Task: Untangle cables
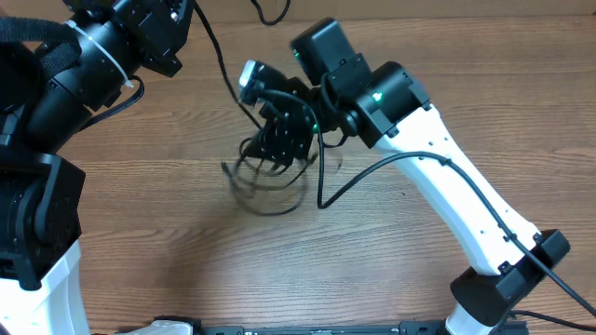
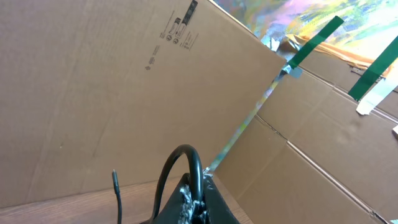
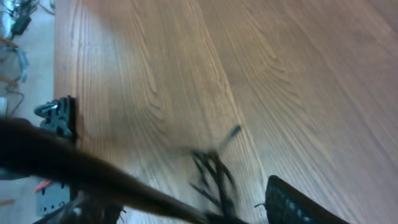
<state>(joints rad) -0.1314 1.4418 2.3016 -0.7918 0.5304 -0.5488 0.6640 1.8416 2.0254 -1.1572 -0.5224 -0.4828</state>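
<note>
Over the middle of the table (image 1: pixel 168 242), your right gripper (image 1: pixel 279 149) hangs directly above the cables (image 1: pixel 265 186), which hang as a loose black knot of loops above the wood. From overhead, motion blur hides its fingers, so you cannot read their spread there. The right wrist view helps: one finger (image 3: pixel 292 205) sits at the lower right corner, and the cables (image 3: pixel 214 177) hang above the wood just left of it, with a plug end poking out toward the upper right. A blurred dark bar crosses the lower left of that view, and you cannot tell whether it is the other finger or a cord. The jaws look parted, with nothing clearly pinched. Whether the finger touches the cables cannot be told.

Your left gripper (image 2: pixel 196 202) is closed tight. Its wrist view shows a strand (image 2: pixel 183 165) arching up out of the pinched fingertips in a short black loop, with a loose plug end (image 2: pixel 115 180) standing upright beside it. Behind them is only the cardboard wall (image 2: pixel 93 93) with strips of green tape (image 2: pixel 314 40), and the table edge shows at the bottom.

Only the overhead view shows the strand (image 1: pixel 216 56) running from the raised left arm (image 1: pixel 102 46) at the top edge down toward the knot.
</note>
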